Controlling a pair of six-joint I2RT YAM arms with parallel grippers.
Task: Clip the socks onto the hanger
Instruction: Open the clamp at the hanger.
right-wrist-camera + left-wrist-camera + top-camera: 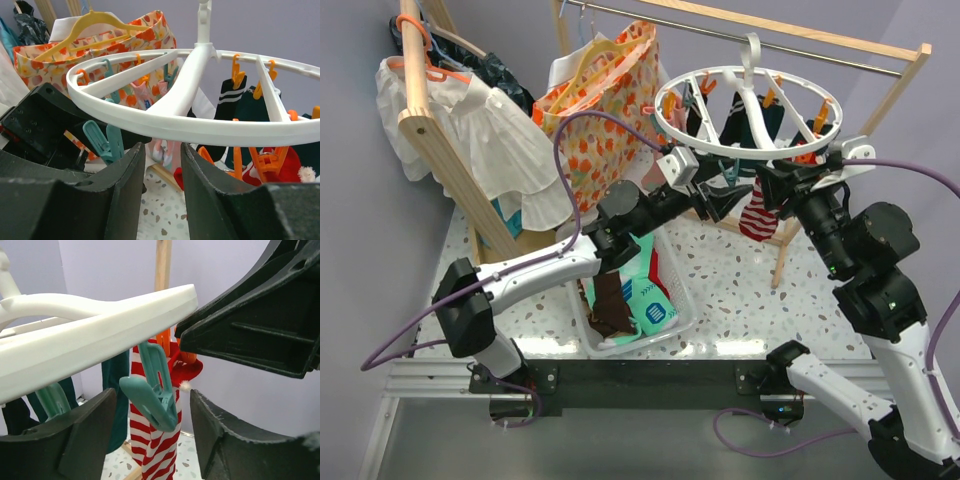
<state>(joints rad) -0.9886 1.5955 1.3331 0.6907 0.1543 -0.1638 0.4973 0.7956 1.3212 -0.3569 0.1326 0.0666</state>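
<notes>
The white round hanger (672,118) hangs from the metal rod, with orange and teal clips under its rim (200,127). A red-and-white striped sock (757,218) hangs from an orange clip. In the left wrist view a teal clip (161,412) dangles under the rim (100,325), in front of that sock (160,452). My left gripper (152,395) is open around this clip, with a gap on each side. My right gripper (163,147) sits just under the rim, jaws partly apart with nothing between them. Brown (608,302) and teal socks (650,305) lie in a basket.
The clear basket (684,292) stands on the speckled table below my left arm. A floral orange bag (600,110) and a white shirt (490,140) hang at the back left. The wooden rail (820,40) crosses above. Dark socks (231,97) hang clipped on the ring's far side.
</notes>
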